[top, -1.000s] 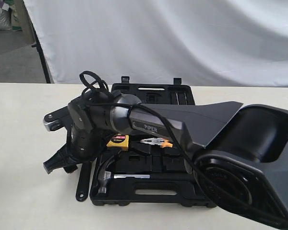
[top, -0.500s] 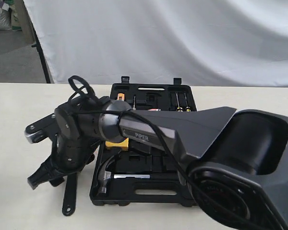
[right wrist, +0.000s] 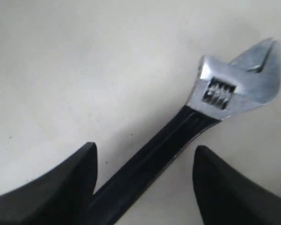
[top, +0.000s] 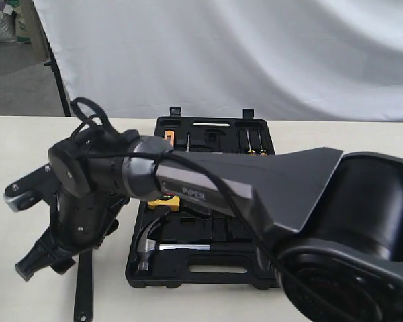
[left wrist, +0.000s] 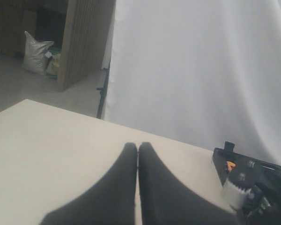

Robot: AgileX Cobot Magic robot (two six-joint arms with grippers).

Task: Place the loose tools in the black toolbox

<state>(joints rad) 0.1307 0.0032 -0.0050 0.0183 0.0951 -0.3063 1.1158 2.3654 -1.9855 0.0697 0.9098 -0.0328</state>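
The black toolbox [top: 215,276] lies open on the table, and the claw hammer [top: 148,247] rests in its near half. Left of the box, the adjustable wrench [top: 82,285] lies on the table. My right arm reaches across the box, with my right gripper [top: 46,260] low over the wrench. In the right wrist view my right gripper [right wrist: 145,147] is open. The wrench's black handle [right wrist: 173,140] runs between the fingers close to one of them, and its silver head [right wrist: 239,84] lies beyond the tips. My left gripper [left wrist: 138,145] is shut on nothing, above bare table.
A yellow tape measure [top: 166,200] sits in the box behind my right arm. Screwdrivers [top: 252,142] fill the far half. A white curtain hangs behind the table. The toolbox corner [left wrist: 220,157] shows in the left wrist view.
My right arm has swung left and towards the table's near edge. The wrench has shifted the same way with it. The pliers in the box are now hidden behind the arm.
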